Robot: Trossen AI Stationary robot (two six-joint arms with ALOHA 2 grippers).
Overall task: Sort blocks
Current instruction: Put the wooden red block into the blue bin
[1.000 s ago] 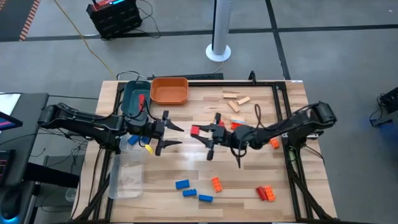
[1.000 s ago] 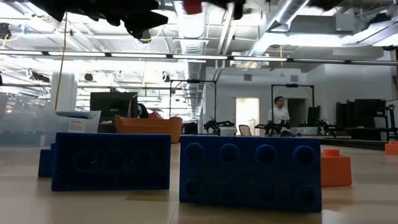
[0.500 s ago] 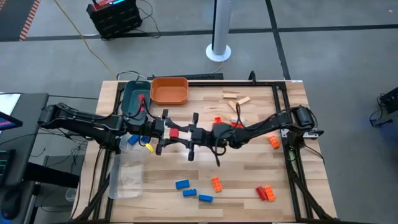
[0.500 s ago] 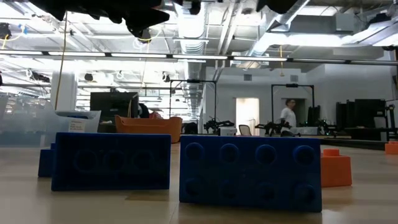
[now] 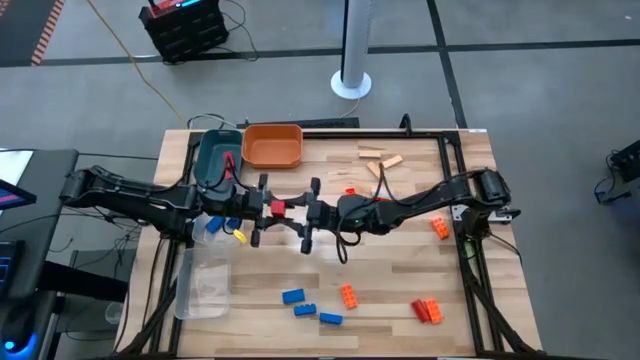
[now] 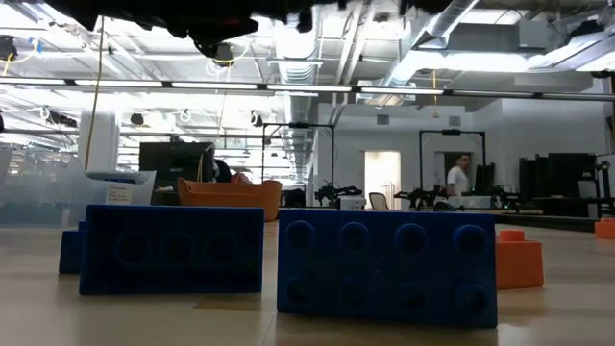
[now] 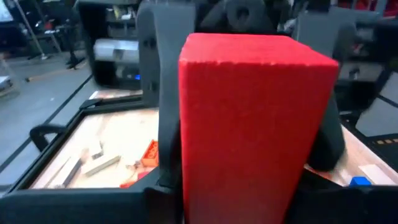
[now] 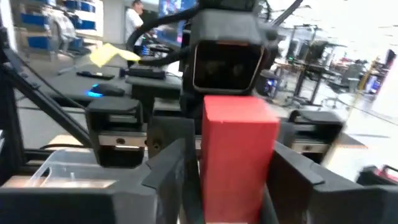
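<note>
High view: handover point is mid-table, just in front of the teal tray [image 5: 203, 158] and orange tray [image 5: 247, 146].
- Red block [image 5: 277, 207] is up off the table [image 5: 400, 270], between the two grippers, which meet tip to tip.
- Left gripper [image 5: 272, 210]: clamped on the red block. In the left wrist view the block [image 7: 249, 124] fills most of the frame.
- Right gripper [image 5: 295, 212]: released. In the right wrist view its fingers [image 8: 171, 168] stand spread to either side of the block [image 8: 239, 155], with a slim gap on each side.

Writing: a white label [image 6: 117, 193] on the clear tray shows in the low view, its print too small to read. Nothing else legible.

Edges and room:
- Clear tray [image 5: 182, 285] sits at the table's left edge, near front.
- Tan blocks [image 5: 380, 158] lie near the back edge, right of the orange tray.
- Blue blocks [image 5: 305, 310] and one orange block [image 5: 347, 296] lie near the front edge. The red-and-orange pair [image 5: 428, 311] sits toward the front right corner.
- Another orange block [image 5: 440, 229] lies near the right edge, beside the right arm.
- Bare wood between the grippers and the front row of blocks.
- Low view: two blue blocks [image 6: 386, 261] close to the lens block most of the tabletop. A person [image 6: 462, 178] stands far back in the room.
</note>
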